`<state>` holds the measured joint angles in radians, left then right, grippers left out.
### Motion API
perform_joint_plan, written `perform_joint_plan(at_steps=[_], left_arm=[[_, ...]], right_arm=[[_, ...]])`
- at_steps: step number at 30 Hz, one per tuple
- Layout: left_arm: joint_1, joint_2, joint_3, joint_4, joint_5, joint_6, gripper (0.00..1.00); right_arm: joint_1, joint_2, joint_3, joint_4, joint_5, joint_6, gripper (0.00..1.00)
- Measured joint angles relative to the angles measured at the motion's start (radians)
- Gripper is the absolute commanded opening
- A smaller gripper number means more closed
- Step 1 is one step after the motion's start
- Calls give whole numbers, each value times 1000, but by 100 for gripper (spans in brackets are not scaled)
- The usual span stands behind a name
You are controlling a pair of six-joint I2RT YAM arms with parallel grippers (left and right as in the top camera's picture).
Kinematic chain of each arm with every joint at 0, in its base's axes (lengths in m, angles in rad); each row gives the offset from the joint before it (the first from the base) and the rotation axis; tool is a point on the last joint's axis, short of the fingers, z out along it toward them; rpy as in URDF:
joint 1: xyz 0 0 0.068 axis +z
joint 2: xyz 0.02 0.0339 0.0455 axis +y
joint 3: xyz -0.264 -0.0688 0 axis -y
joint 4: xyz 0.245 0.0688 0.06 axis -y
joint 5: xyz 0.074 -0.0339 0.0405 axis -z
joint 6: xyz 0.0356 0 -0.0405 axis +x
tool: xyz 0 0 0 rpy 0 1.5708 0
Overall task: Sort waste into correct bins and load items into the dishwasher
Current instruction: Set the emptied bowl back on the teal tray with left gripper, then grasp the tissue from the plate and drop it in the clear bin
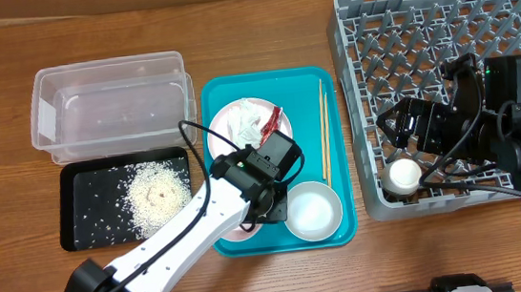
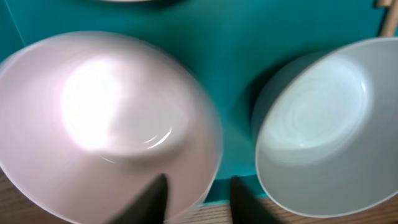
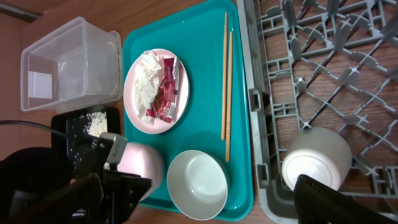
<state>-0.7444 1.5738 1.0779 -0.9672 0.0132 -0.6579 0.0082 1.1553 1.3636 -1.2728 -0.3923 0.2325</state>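
Pink dish (image 2: 106,124) blurred | left gripper (image 2: 198,202) apart astride rim | right gripper (image 1: 399,137) unreadable

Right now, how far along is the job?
Done: rice lies on the black tray, cup sits in the rack. In hand: left gripper, jaws open, straddles the rim of the pink bowl. To do: napkin and wrapper on the white plate, chopsticks, both bowls, the plate.

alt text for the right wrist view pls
A teal tray holds a round plate with a napkin and red wrapper, two chopsticks, a white bowl and a pinkish dish. A white cup sits in the grey rack.
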Motion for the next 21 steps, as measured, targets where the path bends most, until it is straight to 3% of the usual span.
perform_joint_plan(at_steps=[5,8,15,21], left_arm=[[39,2,31,-19,1,10,68],[94,2,96,6,-8,49,75],[277,31,160,235,-55,171,77],[360,246,165,393,-29,211,82]], right_arm=[[0,0,0,0,4,0,100],[0,0,0,0,7,0,100],[0,4,0,-1,8,0,100],[0,20,0,-2,8,0,100]])
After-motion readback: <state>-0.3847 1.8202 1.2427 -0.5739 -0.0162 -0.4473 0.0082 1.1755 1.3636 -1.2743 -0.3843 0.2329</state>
